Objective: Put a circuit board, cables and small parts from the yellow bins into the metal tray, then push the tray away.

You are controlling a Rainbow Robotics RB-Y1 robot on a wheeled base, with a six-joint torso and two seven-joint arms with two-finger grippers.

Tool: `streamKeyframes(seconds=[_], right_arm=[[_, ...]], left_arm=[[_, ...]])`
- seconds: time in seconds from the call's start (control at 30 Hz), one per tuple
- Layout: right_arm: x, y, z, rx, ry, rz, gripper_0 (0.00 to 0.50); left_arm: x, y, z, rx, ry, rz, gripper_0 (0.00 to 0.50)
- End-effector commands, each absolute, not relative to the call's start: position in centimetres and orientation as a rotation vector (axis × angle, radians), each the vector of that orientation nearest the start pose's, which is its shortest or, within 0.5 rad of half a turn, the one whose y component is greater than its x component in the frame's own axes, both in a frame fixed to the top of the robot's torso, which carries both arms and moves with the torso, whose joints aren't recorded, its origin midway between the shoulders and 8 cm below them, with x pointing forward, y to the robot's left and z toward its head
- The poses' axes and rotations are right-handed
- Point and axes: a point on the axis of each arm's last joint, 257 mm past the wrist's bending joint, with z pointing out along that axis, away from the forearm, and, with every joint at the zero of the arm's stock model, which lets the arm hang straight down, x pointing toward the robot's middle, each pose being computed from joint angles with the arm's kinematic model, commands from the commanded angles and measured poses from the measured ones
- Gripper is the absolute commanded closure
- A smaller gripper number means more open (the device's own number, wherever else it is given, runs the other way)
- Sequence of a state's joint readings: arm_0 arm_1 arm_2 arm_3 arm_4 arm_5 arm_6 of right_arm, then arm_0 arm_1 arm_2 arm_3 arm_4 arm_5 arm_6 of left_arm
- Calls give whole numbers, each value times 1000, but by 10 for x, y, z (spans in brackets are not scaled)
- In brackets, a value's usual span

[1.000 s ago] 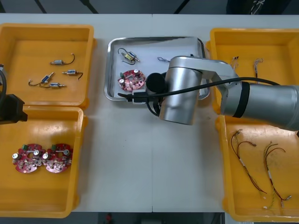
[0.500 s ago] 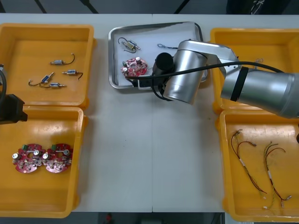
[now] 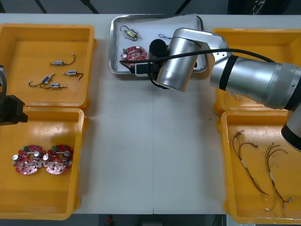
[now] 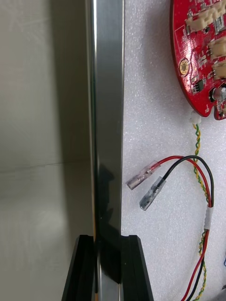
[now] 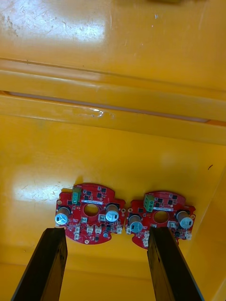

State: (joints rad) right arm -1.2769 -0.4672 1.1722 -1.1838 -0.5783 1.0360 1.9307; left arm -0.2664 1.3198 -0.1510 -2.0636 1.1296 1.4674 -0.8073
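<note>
Metal tray (image 3: 113,44) sits at the far edge of the table (image 3: 155,141), between the yellow bins (image 3: 90,61). In it you'll see a red circuit board (image 3: 134,52), a small metal part (image 3: 130,33) and a cable (image 4: 188,169). Your right gripper (image 4: 107,240) is clamped on its near rim, one finger each side. Your left gripper (image 5: 106,230) hangs open over two boards (image 5: 89,214) in the near left bin (image 5: 113,141).

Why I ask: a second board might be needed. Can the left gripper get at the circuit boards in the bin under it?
Probably yes: the left gripper hangs open above the two circuit boards in the yellow bin, with nothing lying over them.
</note>
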Motion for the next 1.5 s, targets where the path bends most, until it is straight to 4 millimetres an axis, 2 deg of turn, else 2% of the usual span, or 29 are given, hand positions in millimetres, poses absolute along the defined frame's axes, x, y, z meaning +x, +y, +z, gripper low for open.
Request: streamKeyframes(seconds=[0.03, 0.23, 0.5, 0.57, 0.6, 0.63, 0.67, 0.7, 0.73, 0.77, 0.8, 1.07, 1.27, 1.5], right_arm=[[643, -11, -137, -1678, 1606, -743, 500], [649, -8, -134, -1649, 1608, -725, 500], [645, -1, -134, -1627, 1634, -666, 492], [644, 1, -133, -1626, 1632, -661, 368], [643, 2, -132, -1631, 1626, -661, 287], [643, 2, -131, -1630, 1624, -661, 244], [643, 3, -129, -1631, 1622, -662, 144], [643, 4, -128, -1629, 1622, -661, 76], [643, 3, -127, -1628, 1623, -664, 55], [642, 3, -125, -1627, 1623, -667, 12], [642, 4, -123, -1621, 1625, -663, 0], [622, 4, -96, -1620, 1641, -658, 0], [589, 1, -71, -1599, 1683, -656, 0], [547, -19, -67, -1457, 1828, -549, 0]], left_arm=[[400, 388, -152, -178, 2680, 98, 0], [400, 388, -152, -178, 2680, 98, 0], [400, 388, -152, -178, 2680, 98, 0], [400, 388, -152, -178, 2680, 98, 0], [400, 388, -152, -178, 2680, 98, 0], [400, 388, -152, -178, 2680, 98, 0], [400, 388, -152, -178, 2680, 98, 0], [400, 388, -152, -178, 2680, 98, 0], [400, 388, -152, -178, 2680, 98, 0], [400, 388, -152, -178, 2680, 98, 0], [400, 388, -152, -178, 2680, 98, 0], [400, 388, -152, -178, 2680, 98, 0], [400, 388, -152, -178, 2680, 98, 0], [400, 388, -152, -178, 2680, 98, 0]])
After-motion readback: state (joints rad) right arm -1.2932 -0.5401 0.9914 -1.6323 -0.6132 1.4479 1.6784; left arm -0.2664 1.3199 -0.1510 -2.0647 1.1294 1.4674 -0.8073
